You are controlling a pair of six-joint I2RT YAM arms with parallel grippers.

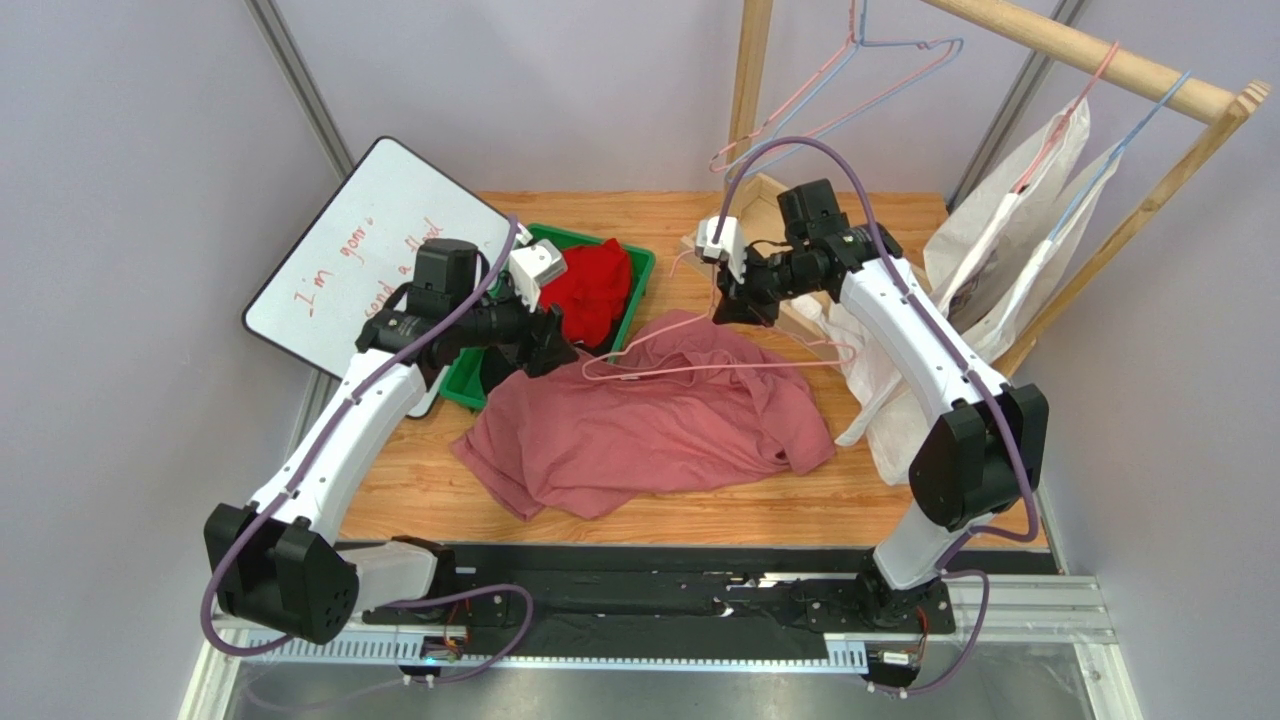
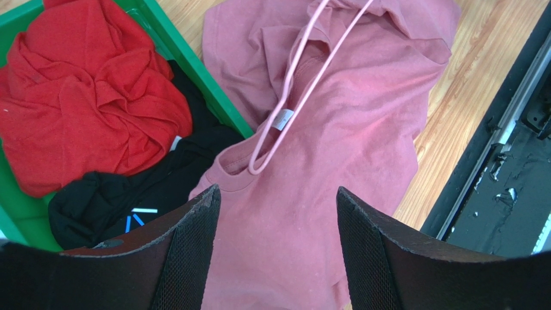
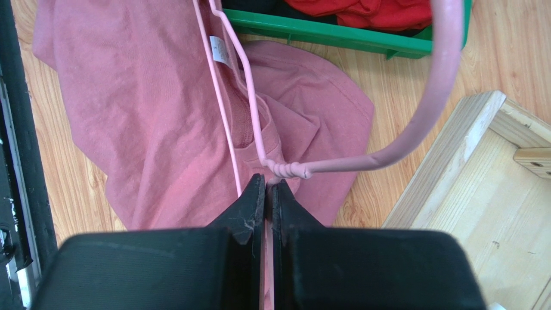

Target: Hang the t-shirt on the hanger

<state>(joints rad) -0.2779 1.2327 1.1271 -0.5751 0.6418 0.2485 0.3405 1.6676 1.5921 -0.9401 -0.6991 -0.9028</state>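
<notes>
Right wrist view: the right gripper (image 3: 268,185) is pressed together on the wire of the hanger (image 3: 291,170), just below its twisted neck. The hanger's arms reach out over the t-shirt (image 3: 129,103), which lies crumpled on the wooden table (image 3: 401,84), just near of the green bin (image 3: 336,32).

Left wrist view: the left gripper (image 2: 277,197) is spread wide and holds nothing. It hangs above the t-shirt's collar, where one hanger tip sits. A red garment (image 2: 90,90) and a black garment (image 2: 129,197) lie in the bin.

Top view: the t-shirt lies mid-table between both arms, with the hanger across its far part.
</notes>
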